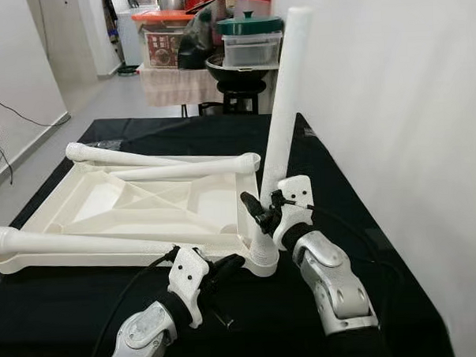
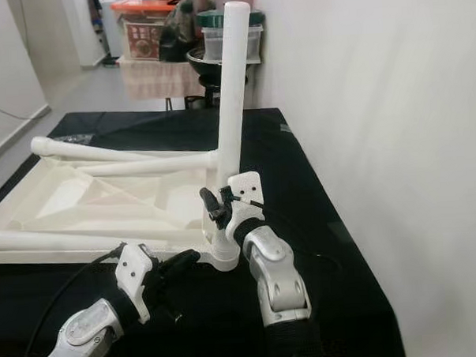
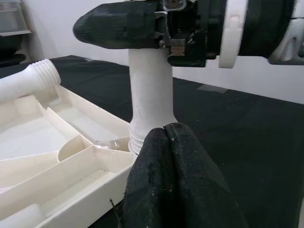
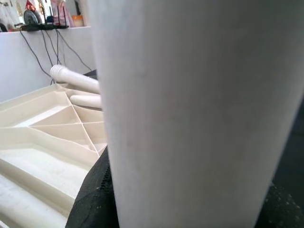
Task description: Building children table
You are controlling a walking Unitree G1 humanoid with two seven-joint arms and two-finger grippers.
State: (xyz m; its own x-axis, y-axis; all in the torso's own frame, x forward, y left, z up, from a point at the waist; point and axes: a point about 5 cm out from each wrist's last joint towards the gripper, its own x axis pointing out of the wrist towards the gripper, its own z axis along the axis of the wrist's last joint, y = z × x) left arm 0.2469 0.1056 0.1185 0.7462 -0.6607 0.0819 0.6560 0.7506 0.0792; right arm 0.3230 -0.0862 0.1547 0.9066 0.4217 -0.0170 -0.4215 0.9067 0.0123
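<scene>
The white children's table top (image 1: 97, 202) lies upside down on a black-covered table (image 1: 358, 221). One white leg (image 1: 282, 105) stands upright in its near right corner socket (image 1: 263, 260). My right gripper (image 1: 263, 213) is shut on this leg low down, and the right wrist view shows the leg (image 4: 190, 114) up close. My left gripper (image 1: 226, 266) is just in front of that corner, shut with its fingers (image 3: 175, 175) pressed together and nothing between them. Three loose legs (image 1: 182, 171) (image 1: 126, 158) (image 1: 75, 243) lie across the table top.
A white wall (image 1: 400, 100) runs close along the right side of the table. Beyond the far end stands a cluttered stand with a black bowl, containers (image 1: 252, 43) and boxes. Black cloth on the right and front is bare. Open floor (image 1: 32, 172) lies to the left.
</scene>
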